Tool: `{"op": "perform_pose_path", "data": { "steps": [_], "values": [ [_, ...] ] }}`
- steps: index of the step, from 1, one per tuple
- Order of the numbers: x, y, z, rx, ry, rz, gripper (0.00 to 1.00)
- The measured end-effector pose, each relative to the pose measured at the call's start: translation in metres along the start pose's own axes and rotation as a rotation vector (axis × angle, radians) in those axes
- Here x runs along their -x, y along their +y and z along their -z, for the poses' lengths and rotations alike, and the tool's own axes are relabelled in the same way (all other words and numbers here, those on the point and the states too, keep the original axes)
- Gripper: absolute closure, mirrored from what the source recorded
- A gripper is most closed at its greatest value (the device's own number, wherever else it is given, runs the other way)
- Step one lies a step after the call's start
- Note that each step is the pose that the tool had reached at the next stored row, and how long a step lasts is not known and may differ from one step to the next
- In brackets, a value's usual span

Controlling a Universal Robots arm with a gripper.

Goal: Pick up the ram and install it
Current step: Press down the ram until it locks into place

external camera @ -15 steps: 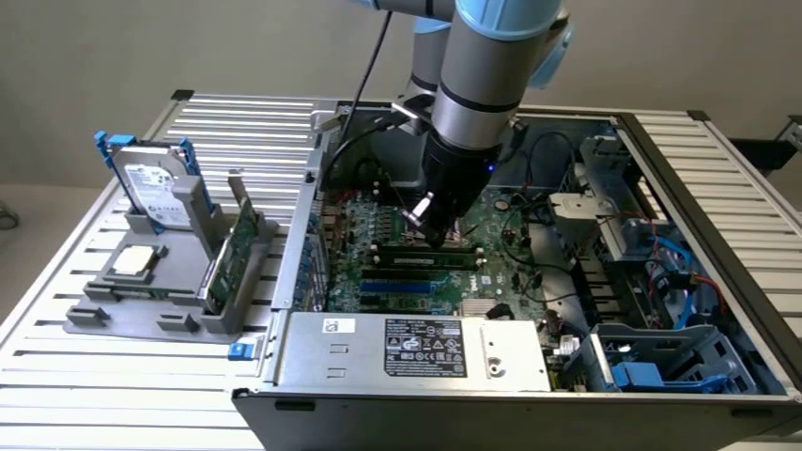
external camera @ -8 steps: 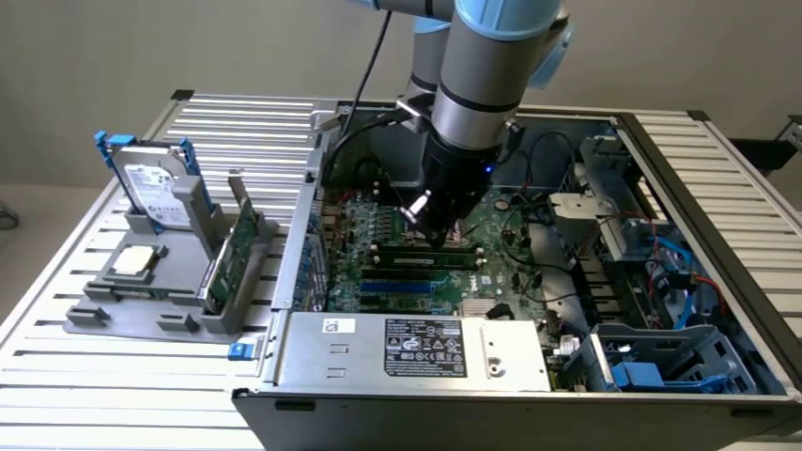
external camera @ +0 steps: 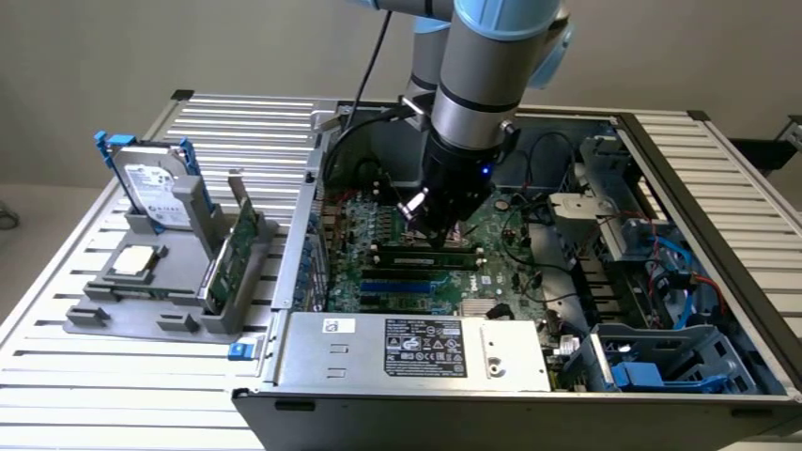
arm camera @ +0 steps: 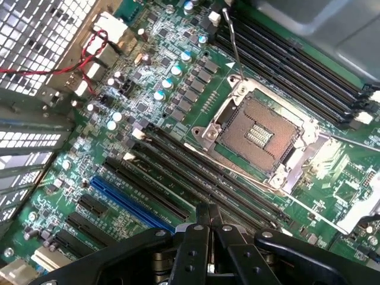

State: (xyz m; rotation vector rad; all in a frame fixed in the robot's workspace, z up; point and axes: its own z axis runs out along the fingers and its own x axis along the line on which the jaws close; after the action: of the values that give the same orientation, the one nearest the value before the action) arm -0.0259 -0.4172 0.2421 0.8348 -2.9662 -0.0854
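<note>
Arm (external camera: 483,56) cut off — upper frame edge.

The ram (external camera: 229,252), a long green stick, stands on edge in a grey holder (external camera: 188,315)

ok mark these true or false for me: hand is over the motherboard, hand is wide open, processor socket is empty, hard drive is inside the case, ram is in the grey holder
1. The hand is over the motherboard: true.
2. The hand is wide open: false, its fingers are shut together.
3. The processor socket is empty: true.
4. The hard drive is inside the case: false, it stands in the grey holder outside it, at the exterior view's left.
5. The ram stands in that holder: true.
</note>
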Motion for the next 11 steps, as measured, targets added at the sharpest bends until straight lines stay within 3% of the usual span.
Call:
{"op": "perform_pose_path", "data": {
  "steps": [4,11],
  "values": [
    [0.0000,0.0000,0.0000,-0.0019,-0.0012,-0.056,0.89],
    [0.0000,0.0000,0.0000,0.0004,-0.0070,-0.163,0.89]
  ]
}}
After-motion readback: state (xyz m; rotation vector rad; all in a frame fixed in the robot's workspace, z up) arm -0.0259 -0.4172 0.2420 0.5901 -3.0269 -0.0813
